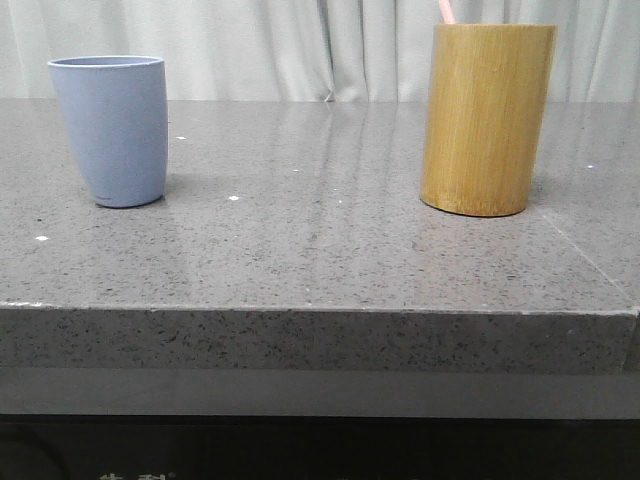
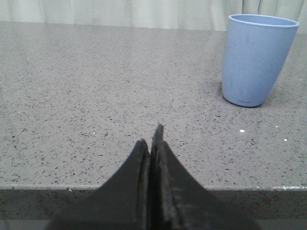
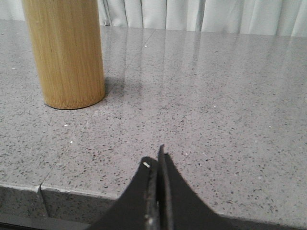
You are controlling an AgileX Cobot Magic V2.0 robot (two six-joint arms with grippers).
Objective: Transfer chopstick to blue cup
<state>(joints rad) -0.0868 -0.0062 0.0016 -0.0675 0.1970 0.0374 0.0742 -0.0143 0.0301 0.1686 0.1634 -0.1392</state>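
Both your left gripper (image 2: 154, 143) and right gripper (image 3: 157, 163) sit pressed closed and empty at the table (image 1: 320, 250) edge. The chopstick (image 1: 446, 10) stands in the bamboo holder (image 1: 487, 118), well apart from the blue cup (image 1: 112, 128). It rises out of the holder past the top of the view, but a shallow pinch may slip or tip the holder.

my left gripper (image 2: 154, 143): jaws pressed together, holding nothing, over the near table edge | blue cup (image 2: 256, 60): upright on grey speckled table (image 2: 96, 86), well apart | pale curtain (image 2: 144, 12) behind
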